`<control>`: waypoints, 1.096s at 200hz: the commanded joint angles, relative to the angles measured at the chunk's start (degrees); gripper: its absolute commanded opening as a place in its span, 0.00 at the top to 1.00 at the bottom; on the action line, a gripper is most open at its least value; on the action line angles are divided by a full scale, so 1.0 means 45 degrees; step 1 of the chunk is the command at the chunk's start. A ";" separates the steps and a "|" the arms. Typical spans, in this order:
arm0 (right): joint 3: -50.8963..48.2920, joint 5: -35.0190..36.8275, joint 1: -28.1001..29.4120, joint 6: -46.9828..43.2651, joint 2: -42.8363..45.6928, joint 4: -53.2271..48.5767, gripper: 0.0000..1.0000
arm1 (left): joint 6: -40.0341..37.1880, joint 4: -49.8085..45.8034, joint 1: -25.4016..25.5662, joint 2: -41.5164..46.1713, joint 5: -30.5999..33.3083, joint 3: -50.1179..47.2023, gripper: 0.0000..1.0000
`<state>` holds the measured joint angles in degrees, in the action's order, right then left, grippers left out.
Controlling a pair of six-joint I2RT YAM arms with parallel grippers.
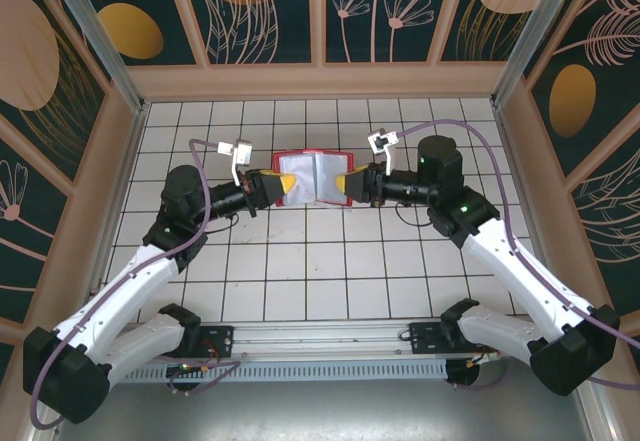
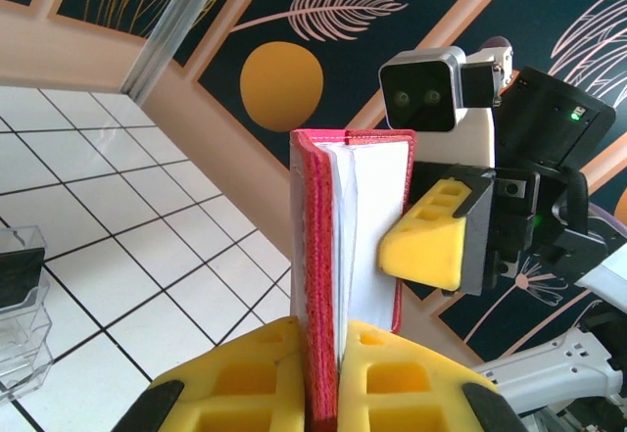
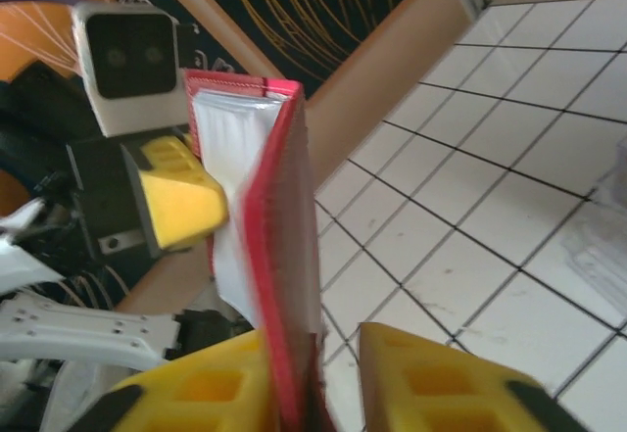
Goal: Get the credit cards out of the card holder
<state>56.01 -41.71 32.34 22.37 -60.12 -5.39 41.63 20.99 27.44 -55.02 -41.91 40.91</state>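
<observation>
- Card holder, a red folding wallet, hangs spread open between two robot arms over the far half of the table. It is roughly midway between the left and right edges, with its pale inner pockets facing up.
- Left tool is clenched on the wallet's left flap. Its wrist view shows the yellow fingers pressed tight on the red edge, anchoring that side so the fold cannot swing shut.
- Right tool straddles the opposite flap. Its blurred wrist view shows the red edge lying against one pad, with a sliver of gap before the other finger. The jaws read as released around the flap rather than clamped on it.
- Credit cards cannot be picked out, because the pockets show only as whitish sheets with no separate card edge legible. On that evidence they are likely tucked inside, the extraction not yet done.
- Holding the wallet from both ends appears meant to keep the pockets exposed and steady. The next move probably calls for one tool to pinch a card edge while the other holds the wallet.
- One risk is that, with a single firm grip, the thin flap could sag or twist.
- A clear plastic tray sits on the tiles nearby.
</observation>
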 commanded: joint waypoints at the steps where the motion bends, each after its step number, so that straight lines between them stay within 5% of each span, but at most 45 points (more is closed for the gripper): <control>1: -0.0338 -0.0840 -0.0037 0.0482 0.0093 0.1282 0.86 | 0.0137 0.0852 0.0074 0.0294 -0.0512 0.0087 1.00; 27: -0.0220 -0.0668 -0.0047 0.0575 0.0278 0.1345 1.00 | -0.0338 -0.0047 0.0074 0.0381 -0.0265 0.0283 0.91; 89: -0.0024 -0.0120 -0.0154 0.0546 0.0816 0.0924 1.00 | -0.0986 -0.0453 0.0074 0.1112 -0.0086 0.0249 0.72; 168: 0.0026 -0.0851 -0.0154 0.1078 0.0884 0.1578 1.00 | -0.1411 -0.1141 0.0069 0.0527 0.0064 0.0538 0.83; 219: 0.0057 -0.1386 -0.0149 0.1392 0.0784 0.1970 1.00 | -0.1397 -0.0780 0.0074 0.0031 -0.0271 0.0750 0.79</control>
<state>55.33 -45.06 31.90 27.22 -57.25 -1.45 36.25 16.27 27.44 -54.13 -41.56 42.15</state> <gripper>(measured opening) 0.084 0.194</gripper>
